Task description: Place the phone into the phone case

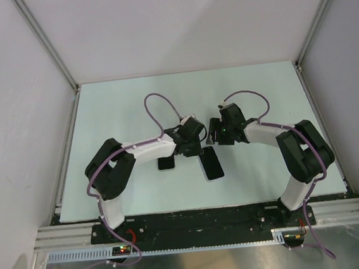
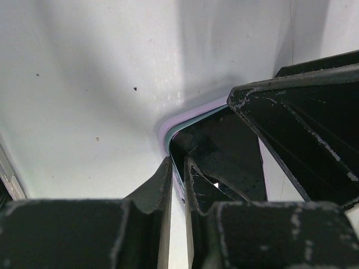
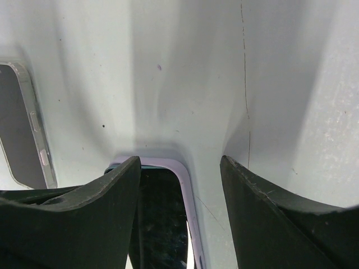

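From above, the phone [image 1: 212, 163] lies screen-up on the desk [image 1: 120, 108], between the two arms where either can reach it. The left wrist view shows the left hand [image 2: 178, 168] with its fingers only a slit apart, pinching the phone's lavender rim, probably to lift it. In the right wrist view the right hand [image 3: 179, 162] is wide open and empty, straddling a corner as if to steady it, with the clear phone case [image 3: 19, 123] nearby.
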Robot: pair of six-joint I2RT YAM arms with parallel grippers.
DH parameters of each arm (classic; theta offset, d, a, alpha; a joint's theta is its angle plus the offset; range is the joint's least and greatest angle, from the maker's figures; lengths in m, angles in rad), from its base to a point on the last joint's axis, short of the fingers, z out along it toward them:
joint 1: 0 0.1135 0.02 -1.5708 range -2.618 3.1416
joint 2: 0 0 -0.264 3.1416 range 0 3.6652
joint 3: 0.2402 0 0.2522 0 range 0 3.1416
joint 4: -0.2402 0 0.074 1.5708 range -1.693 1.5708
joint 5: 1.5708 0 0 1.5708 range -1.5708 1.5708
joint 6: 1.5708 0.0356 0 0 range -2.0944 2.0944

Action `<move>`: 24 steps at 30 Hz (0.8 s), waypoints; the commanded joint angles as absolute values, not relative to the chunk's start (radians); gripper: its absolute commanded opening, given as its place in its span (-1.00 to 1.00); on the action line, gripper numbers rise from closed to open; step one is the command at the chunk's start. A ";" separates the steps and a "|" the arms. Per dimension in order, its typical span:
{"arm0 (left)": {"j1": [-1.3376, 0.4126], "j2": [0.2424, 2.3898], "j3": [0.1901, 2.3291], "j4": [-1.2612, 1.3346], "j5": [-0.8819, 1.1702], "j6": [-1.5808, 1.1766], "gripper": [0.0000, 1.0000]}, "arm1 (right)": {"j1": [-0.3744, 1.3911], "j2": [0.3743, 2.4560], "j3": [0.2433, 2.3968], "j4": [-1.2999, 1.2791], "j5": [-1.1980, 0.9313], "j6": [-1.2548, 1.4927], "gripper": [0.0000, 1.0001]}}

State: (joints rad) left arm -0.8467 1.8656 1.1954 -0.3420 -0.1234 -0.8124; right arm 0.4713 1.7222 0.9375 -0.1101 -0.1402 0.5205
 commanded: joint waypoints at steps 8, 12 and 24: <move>-0.859 1.935 1.199 -0.346 -0.119 -0.827 -0.99 | 0.468 1.697 0.934 -0.151 -0.133 0.500 0.28; -0.873 1.963 1.191 -0.353 -0.116 -0.831 -1.00 | 0.467 1.695 0.931 -0.152 -0.133 0.499 0.28; -0.917 2.041 1.168 -0.358 -0.106 -0.866 -1.00 | 0.467 1.682 0.923 -0.154 -0.132 0.496 0.28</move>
State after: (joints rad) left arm -0.8669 1.8946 1.2190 -0.3702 -0.1581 -0.8253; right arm 0.4709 1.7126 0.9340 -0.1314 -0.1402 0.5179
